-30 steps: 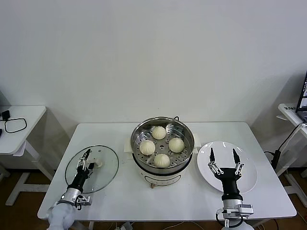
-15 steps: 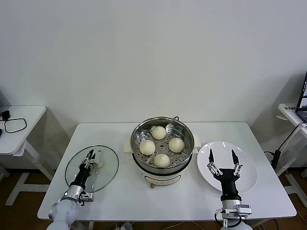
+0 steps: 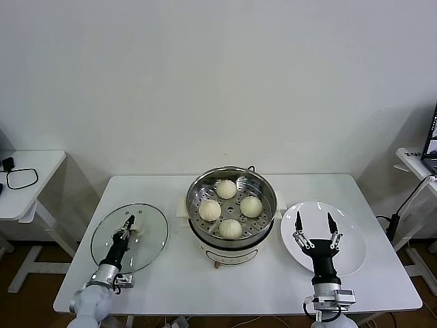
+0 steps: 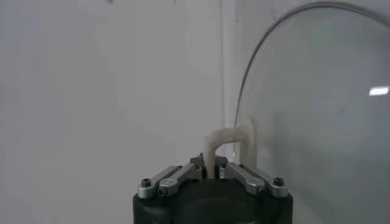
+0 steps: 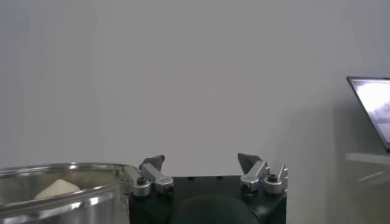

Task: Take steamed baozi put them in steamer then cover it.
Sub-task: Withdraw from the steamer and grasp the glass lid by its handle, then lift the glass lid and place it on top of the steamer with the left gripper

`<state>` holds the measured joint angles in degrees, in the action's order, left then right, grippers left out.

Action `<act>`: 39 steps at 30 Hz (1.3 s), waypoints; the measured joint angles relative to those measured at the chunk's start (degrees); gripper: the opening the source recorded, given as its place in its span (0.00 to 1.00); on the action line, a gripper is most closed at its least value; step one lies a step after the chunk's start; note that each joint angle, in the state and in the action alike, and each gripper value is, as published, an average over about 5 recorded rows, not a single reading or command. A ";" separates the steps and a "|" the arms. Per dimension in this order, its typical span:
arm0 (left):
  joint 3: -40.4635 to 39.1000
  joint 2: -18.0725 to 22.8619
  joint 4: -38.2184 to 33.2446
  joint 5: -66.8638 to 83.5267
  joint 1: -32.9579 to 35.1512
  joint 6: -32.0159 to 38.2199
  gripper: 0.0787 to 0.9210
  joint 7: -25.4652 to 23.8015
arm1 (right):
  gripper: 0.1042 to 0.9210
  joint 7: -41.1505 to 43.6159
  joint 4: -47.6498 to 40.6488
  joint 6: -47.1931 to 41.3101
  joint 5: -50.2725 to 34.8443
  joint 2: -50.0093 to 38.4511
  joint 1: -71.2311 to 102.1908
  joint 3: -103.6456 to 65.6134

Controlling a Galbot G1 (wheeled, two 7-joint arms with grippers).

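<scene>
Head view shows all four round cream-white steamed baozi (image 3: 231, 229) already sitting on the perforated floor of the shiny stainless-steel steamer (image 3: 232, 179) at the middle of the white table (image 3: 171, 273). Only the covering step seems left. The left gripper (image 3: 130, 223) has its fingers pressed together on the cream-white handle (image 4: 226, 136) of the flat round glass lid (image 3: 130, 236), which sits left of the steamer and looks tilted. The right gripper (image 3: 313, 223), fingers spread and holding nothing, hovers over the large white plate (image 3: 348, 236) on the far side.

To cover well, I judge the lid should rise high enough for its rim to pass the steamer's near wall and side handle, then travel right, level out, and come down centred so the rim seats evenly all around. The pinch on the thin handle looks narrow, so the glass may swing; slow motion would help.

Open tabletop lies between lid and steamer, and the table's left edge is near the lid.
</scene>
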<state>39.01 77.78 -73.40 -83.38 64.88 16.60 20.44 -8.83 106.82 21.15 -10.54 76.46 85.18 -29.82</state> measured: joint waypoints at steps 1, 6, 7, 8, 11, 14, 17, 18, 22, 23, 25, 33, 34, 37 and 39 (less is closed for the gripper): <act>0.25 0.07 -0.95 0.03 0.32 -0.12 0.14 -0.07 | 0.88 -0.01 0.00 0.00 -0.01 -0.02 -0.04 0.01; 1.54 -0.26 -7.47 1.12 2.57 -1.19 0.14 -1.15 | 0.88 -0.02 0.23 -0.01 -0.20 -0.15 -0.20 0.01; 1.70 -0.45 -9.10 1.63 3.16 -1.60 0.14 -1.49 | 0.88 -0.02 0.31 -0.02 -0.26 -0.21 -0.24 -0.01; 1.81 -0.67 -10.83 2.25 3.77 -2.14 0.14 -1.85 | 0.88 -0.02 0.39 -0.04 -0.34 -0.27 -0.29 -0.04; 1.61 -1.49 -16.30 4.52 5.75 -4.53 0.14 -3.11 | 0.88 -0.03 0.53 -0.17 -0.59 -0.51 -0.47 -0.18; 0.58 -2.63 -21.98 7.06 7.76 -7.78 0.14 -4.89 | 0.88 -0.02 0.63 -0.27 -0.85 -0.72 -0.64 -0.30; -1.03 -4.09 -27.85 9.61 9.32 -11.77 0.14 -7.47 | 0.88 -0.01 0.73 -0.31 -1.07 -0.86 -0.71 -0.34; -1.69 -4.64 -29.79 10.40 9.68 -13.29 0.14 -8.52 | 0.88 0.00 0.75 -0.31 -1.13 -0.89 -0.72 -0.36; -5.10 -6.91 -36.94 12.87 10.53 -19.87 0.14 -13.37 | 0.88 0.06 0.81 -0.27 -1.31 -0.90 -0.73 -0.51; -6.18 -7.49 -38.52 13.28 10.60 -21.54 0.14 -14.65 | 0.88 0.08 0.82 -0.24 -1.34 -0.89 -0.71 -0.57; -8.57 -8.59 -41.28 13.87 10.45 -24.81 0.14 -17.19 | 0.88 0.13 0.83 -0.16 -1.39 -0.84 -0.65 -0.67; -20.57 -11.72 -46.89 12.63 6.32 -36.34 0.14 -27.63 | 0.88 0.26 0.97 -0.05 -1.08 -0.38 -0.46 -0.89; -22.15 -11.87 -47.16 12.11 5.52 -37.50 0.14 -28.80 | 0.88 0.27 1.00 -0.05 -1.01 -0.29 -0.40 -0.94; -26.89 -12.07 -47.55 10.44 2.78 -40.74 0.14 -32.05 | 0.88 0.29 1.10 -0.01 -0.77 0.03 -0.19 -1.18; -29.99 -12.01 -47.56 9.43 0.73 -42.74 0.14 -33.95 | 0.88 0.30 1.18 0.06 -0.62 0.22 -0.01 -1.38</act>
<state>9.01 65.77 -120.95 -73.94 65.61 -26.15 -13.51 -8.53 108.00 21.21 -11.16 76.68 85.17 -31.20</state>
